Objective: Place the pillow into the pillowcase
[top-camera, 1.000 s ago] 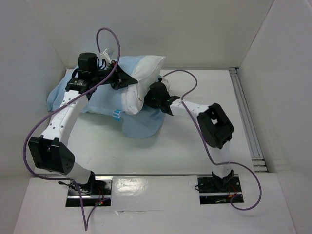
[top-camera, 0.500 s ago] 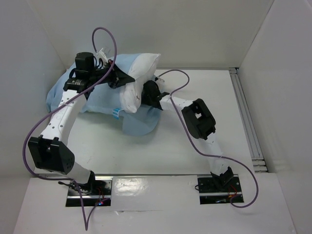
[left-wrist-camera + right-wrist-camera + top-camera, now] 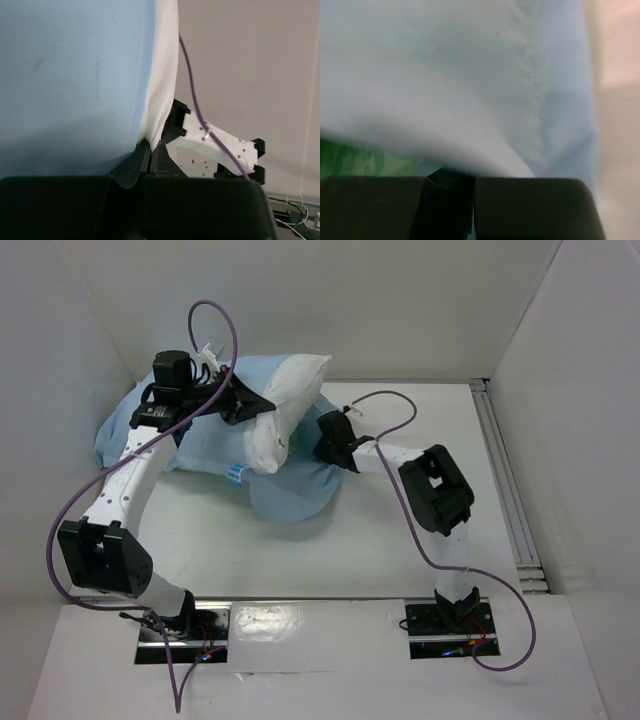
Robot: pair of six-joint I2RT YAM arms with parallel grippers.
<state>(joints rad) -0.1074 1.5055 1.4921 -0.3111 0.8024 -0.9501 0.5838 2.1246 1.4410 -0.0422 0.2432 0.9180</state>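
- Upper left of the top view: pillowcase lies crumpled, with the pillow partly inside and one end poking out toward upper centre.
- Left gripper is clamped on the pillowcase edge. Right gripper has its jaws together on what looks like the pillowcase hem.
- You're mid-insertion; next, probably pull the mouth over the exposed end.
- Blue-and-white label: unreadable.

Pillowcase lies on the counter at far left, against the left wall. Pillow rests slantwise on its right part. Left gripper sits at the pillow's left edge, right gripper just right of the pillow.
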